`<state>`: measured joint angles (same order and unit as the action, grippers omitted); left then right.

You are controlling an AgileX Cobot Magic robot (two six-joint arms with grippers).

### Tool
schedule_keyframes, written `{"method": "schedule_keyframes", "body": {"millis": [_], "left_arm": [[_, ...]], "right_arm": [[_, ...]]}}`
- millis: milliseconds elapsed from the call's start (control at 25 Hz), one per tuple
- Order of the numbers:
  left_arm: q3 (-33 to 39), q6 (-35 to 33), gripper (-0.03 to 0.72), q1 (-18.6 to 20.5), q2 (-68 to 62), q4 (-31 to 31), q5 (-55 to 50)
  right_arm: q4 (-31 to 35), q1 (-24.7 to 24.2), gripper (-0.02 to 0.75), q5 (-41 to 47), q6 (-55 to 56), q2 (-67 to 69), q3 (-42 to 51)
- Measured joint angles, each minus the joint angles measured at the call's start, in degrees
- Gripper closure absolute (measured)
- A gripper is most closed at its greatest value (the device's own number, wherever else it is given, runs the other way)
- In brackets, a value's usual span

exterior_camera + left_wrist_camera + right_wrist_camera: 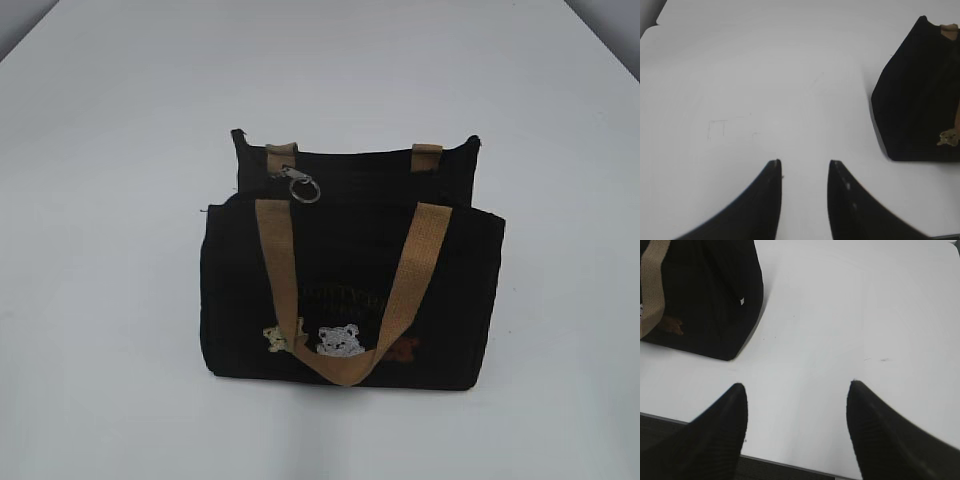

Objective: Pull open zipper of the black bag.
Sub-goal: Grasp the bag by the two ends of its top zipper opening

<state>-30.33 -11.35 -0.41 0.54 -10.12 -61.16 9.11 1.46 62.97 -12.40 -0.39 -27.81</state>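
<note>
White table (100, 300) bears only black bag (350, 290)

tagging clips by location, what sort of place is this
Probably a lab or test bench rather than a home: a bare white table holds only one black bag, staged alone, and both wrist views show a robot hand, left and right, over that tabletop.

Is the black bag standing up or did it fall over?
Standing up. The black bag sits on its bottom on the table, top edge up, front handle hanging down.
</note>
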Motion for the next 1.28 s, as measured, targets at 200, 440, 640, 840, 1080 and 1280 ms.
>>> {"method": "schedule_keyframes", "body": {"millis": [200,440,640,840,1080,1280], "left_arm": [[0.0,0.0,0.450,0.0,0.0,0.0,0.0],[0.0,0.0,0.450,0.0,0.0,0.0,0.0],[0.0,0.0,0.450,0.0,0.0,0.0,0.0],[0.0,0.0,0.452,0.0,0.0,0.0,0.0],[0.0,0.0,0.452,0.0,0.0,-1.1,0.0],[-2.5,0.0,0.450,-1.6,-4.0,-11.9,5.7]], "right_arm": [[0.0,0.0,0.251,0.0,0.0,0.0,0.0],[0.0,0.0,0.251,0.0,0.0,0.0,0.0],[0.0,0.0,0.251,0.0,0.0,0.0,0.0],[0.0,0.0,0.251,0.0,0.0,0.0,0.0],[0.0,0.0,0.251,0.0,0.0,0.0,0.0],[0.3,0.0,0.251,-1.2,0.4,0.2,-0.6]]}}
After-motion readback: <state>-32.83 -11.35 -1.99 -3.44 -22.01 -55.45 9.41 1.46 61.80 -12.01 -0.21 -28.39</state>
